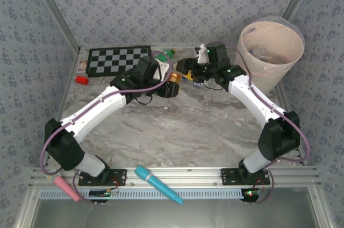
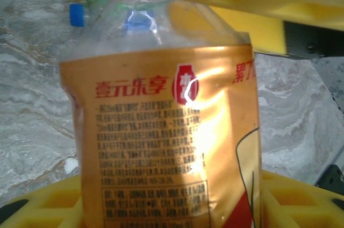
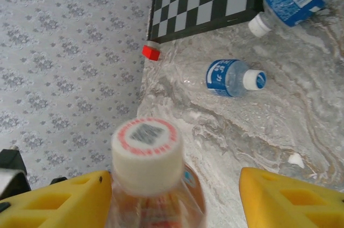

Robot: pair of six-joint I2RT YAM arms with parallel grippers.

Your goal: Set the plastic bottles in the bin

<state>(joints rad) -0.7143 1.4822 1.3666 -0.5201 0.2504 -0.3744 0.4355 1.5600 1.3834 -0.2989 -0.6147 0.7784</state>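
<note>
Bin [image 1: 269,75] sits in the far right corner, tight to the wall. Its tall rim and loose bag liner need a high carry, or the load clips the edge. Bench [image 1: 183,126] is bare mid-span, good swing room; checkerboard [image 1: 119,60] and spare bottles [image 3: 231,77] crowd the far side. Left tool [image 2: 172,209] is clamped on the orange-label bottle [image 2: 161,131], between the arms. Right tool [image 3: 174,201] straddles what looks like its white-capped end, jaws spread, one pad [image 3: 290,201] clear. Reads as a handover. Risks: left releases before right bites, or right pinches the tapered shoulder and it slips. Tool-to-tool margin is thin.
</note>
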